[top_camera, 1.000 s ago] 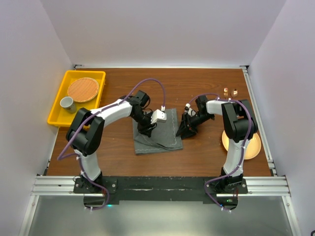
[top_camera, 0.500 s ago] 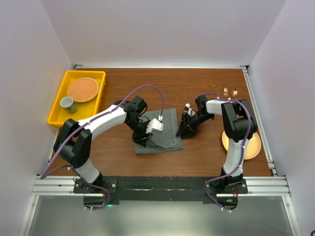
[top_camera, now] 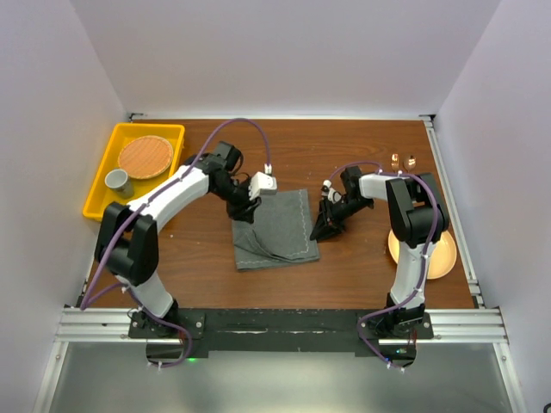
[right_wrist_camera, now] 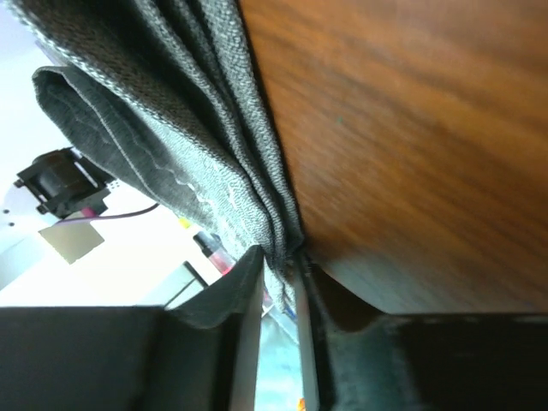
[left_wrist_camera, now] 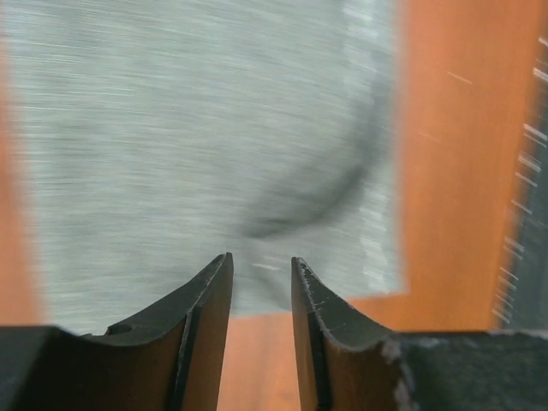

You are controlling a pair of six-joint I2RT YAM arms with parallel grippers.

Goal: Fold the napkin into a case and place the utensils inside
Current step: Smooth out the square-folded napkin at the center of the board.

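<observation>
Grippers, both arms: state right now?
Left gripper: open, narrow gap, nothing between the fingers, over the dark grey fabric napkin.
Right gripper: shut on the napkin's folded edge.

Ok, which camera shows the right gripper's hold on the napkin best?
Right wrist: folds of the napkin run into the narrow gap at the right gripper. Top external shows the whole cloth with that gripper at its right edge, too small to judge the pinch. Left wrist shows only blurred cloth, no right gripper.

The wooden table (top_camera: 362, 275) carries the napkin (top_camera: 275, 232), a yellow tray (top_camera: 99, 202), a round plate (top_camera: 443, 255) and the utensils (top_camera: 395, 159).
</observation>
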